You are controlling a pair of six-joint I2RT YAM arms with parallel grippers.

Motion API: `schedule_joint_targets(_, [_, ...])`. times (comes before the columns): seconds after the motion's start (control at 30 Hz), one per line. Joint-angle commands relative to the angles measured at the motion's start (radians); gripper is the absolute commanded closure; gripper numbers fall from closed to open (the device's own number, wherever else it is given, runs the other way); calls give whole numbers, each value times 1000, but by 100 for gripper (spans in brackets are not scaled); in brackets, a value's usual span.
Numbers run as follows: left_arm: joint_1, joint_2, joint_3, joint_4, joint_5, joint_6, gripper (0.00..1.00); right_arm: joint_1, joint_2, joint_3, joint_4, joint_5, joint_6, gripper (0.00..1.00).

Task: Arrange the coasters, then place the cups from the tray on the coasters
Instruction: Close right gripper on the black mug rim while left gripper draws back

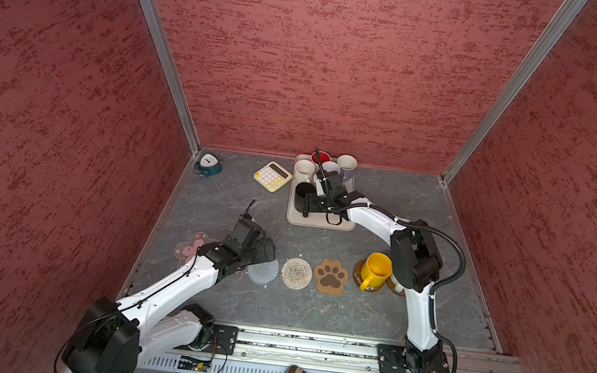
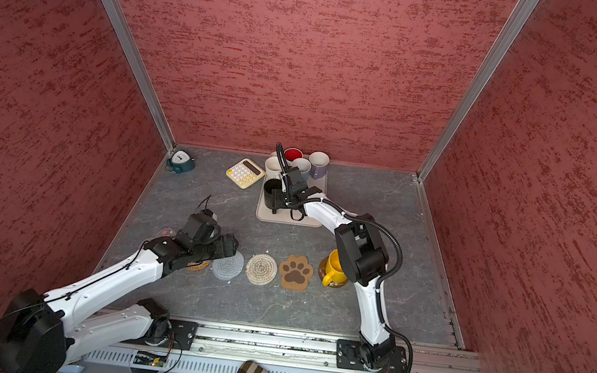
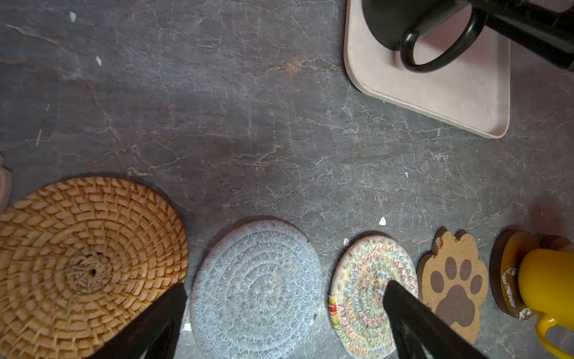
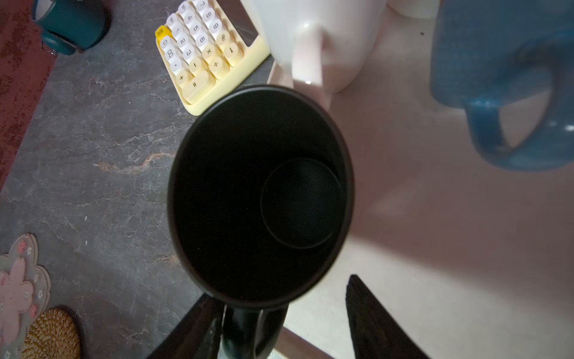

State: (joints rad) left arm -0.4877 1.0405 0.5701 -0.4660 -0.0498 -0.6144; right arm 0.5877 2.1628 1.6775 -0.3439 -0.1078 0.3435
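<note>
R gripper is seen low over the tray. Its jaws are apart w/ the handle of the black mug btwn them. One finger is set close beside the handle and the other is held clear of it, so nothing is clamped. L gripper is held above the coaster row w/ jaws wide apart and nothing in them.

Around the black mug:
- A white mug is stood just behind it, handle turned toward the black rim and nearly touching.
- A blue mug is stood back-R of it, apart.
- A red-inside mug and a lavender mug are stood along the tray's back edge.
- A yellow calculator is laid just outside the tray's L rim, nr the black mug.
- A teal clock is seen in the far-L corner.

The black mug is stood upright at the tray's L side, mouth up, long axis vertical. Its handle is pointed to the front, into the R gripper.

The front row is laid out L to R:
- pink flower coaster
- woven tan coaster
- grey coaster
- beige coaster
- paw-print coaster
- brown disc, on which the yellow mug is stood upright, handle to the front
</note>
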Motion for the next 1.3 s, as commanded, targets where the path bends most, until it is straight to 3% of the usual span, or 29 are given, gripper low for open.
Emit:
schedule_joint_targets(0.0, [8, -13, -9, 15, 5, -4, 0, 6, 28, 54, -27, 14, -5, 38])
schedule_joint_targets(0.47, [14, -32, -12, 0, 21, -7, 0, 8, 113, 150, -111, 83, -35, 49])
schedule_joint_targets(0.87, [14, -57, -7, -29, 18, -12, 0, 8, 124, 168, -121, 117, -66, 66])
schedule_joint_targets(1.0, [14, -55, 5, -35, 15, -7, 0, 8, 119, 167, -118, 110, -69, 73])
schedule_joint_targets(1.27, [14, -69, 31, -62, 12, -4, 0, 9, 96, 146, -95, 102, -84, 97])
